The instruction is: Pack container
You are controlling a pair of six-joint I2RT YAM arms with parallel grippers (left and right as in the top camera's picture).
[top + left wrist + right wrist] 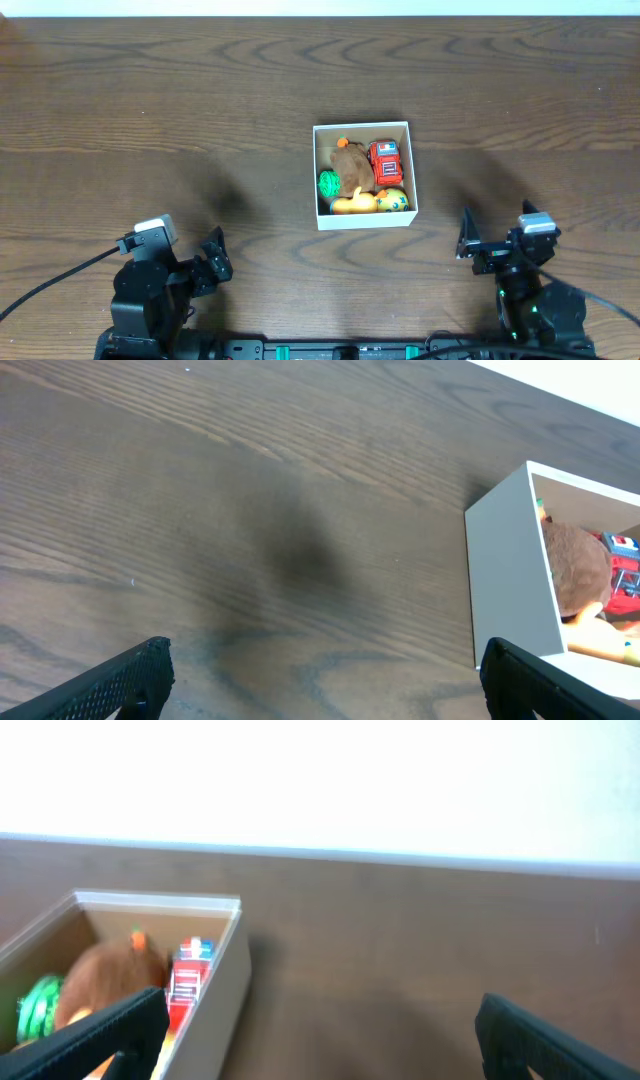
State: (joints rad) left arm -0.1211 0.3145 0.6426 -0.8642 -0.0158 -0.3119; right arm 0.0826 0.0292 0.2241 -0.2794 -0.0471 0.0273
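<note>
The container [363, 223], a small white-walled open box, stands at the table's middle. Inside lie a brown plush toy [350, 166], a red toy truck [386, 162], a green ball [329, 183], a yellow toy [354, 204] and a yellow-green ball [393, 200]. My left gripper [216, 262] is open and empty near the front left, well clear of the box. My right gripper [468, 243] is open and empty at the front right. The left wrist view shows the box's white wall [510, 570]; the right wrist view shows the box [215, 990] with toys inside, between and beyond my open fingers [320, 1030].
The dark wooden table [200, 100] stretches around the box on all sides. A pale wall strip runs along the far edge [320, 780]. Black cables trail from both grippers' wrists out towards the sides.
</note>
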